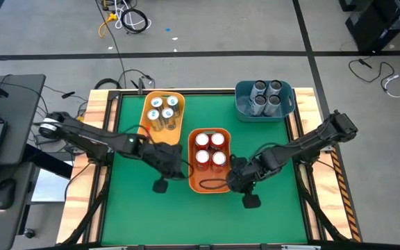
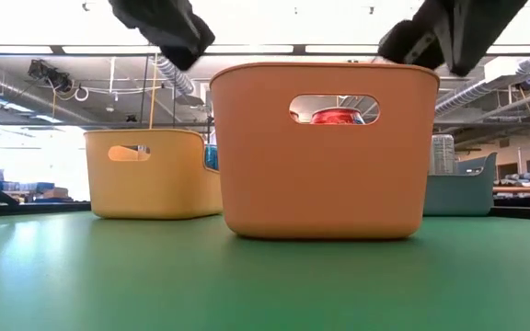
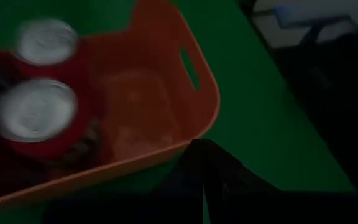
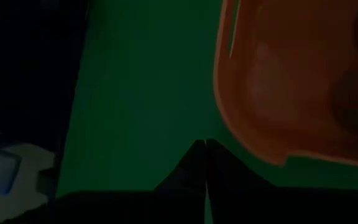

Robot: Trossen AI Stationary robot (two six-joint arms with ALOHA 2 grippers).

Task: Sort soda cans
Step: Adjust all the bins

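Red soda cans (image 1: 210,148) in orange bin (image 1: 209,185), both arms beside it

No text, label, brand, number or sign can be read in any of the views. The red soda cans (image 1: 210,148) in the orange bin (image 1: 207,183) at the centre of the high view show only plain silver tops. The can seen through the bin's handle slot in the low view shows red with no legible print.

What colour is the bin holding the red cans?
Orange bin, clearest in the high view.
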